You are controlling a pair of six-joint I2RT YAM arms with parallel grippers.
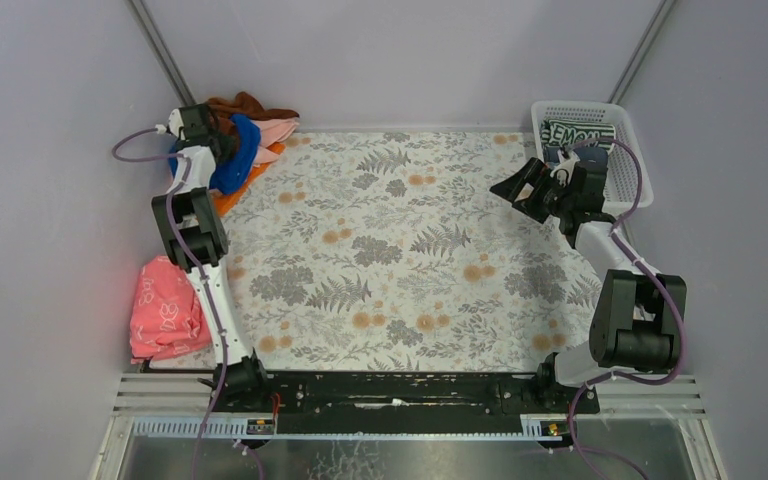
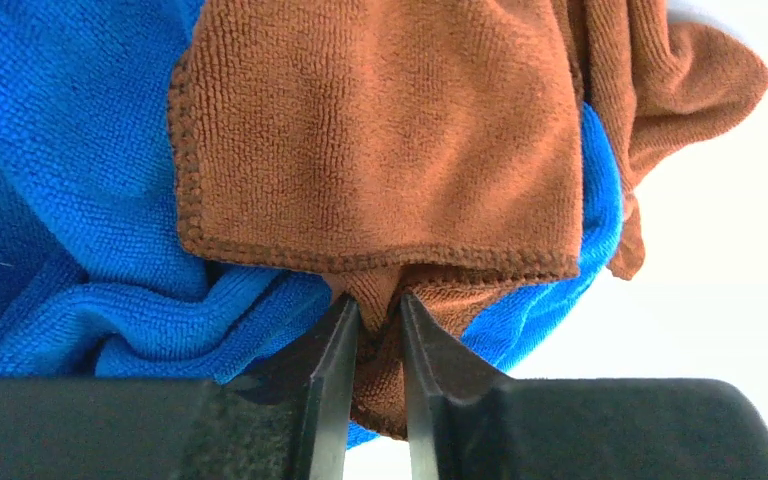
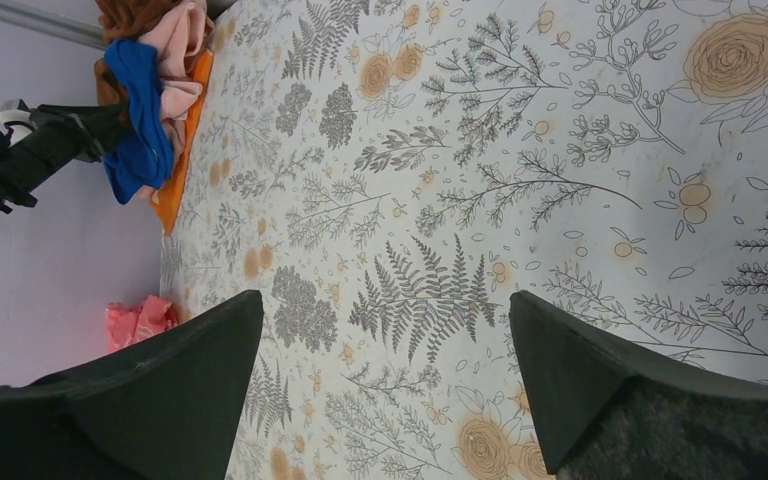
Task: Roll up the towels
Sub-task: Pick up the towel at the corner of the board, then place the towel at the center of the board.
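Observation:
A heap of towels lies at the mat's far left corner: brown (image 1: 250,103), royal blue (image 1: 238,155), pale pink (image 1: 278,130) and orange (image 1: 230,198). My left gripper (image 1: 222,130) reaches into that heap. In the left wrist view its fingertips pinch a fold of the brown towel (image 2: 380,150), so the left gripper (image 2: 380,305) is shut on it, with the blue towel (image 2: 70,200) underneath. My right gripper (image 1: 520,187) hovers over the mat's far right, wide open and empty (image 3: 385,300). A letter-printed towel (image 1: 577,133) lies in the basket.
The white lattice basket (image 1: 580,106) stands at the far right corner, just behind the right gripper. A reddish-pink printed item (image 1: 165,308) lies on the mat's near left corner beside the left arm. The floral mat (image 1: 400,250) covers the table; grey walls enclose it.

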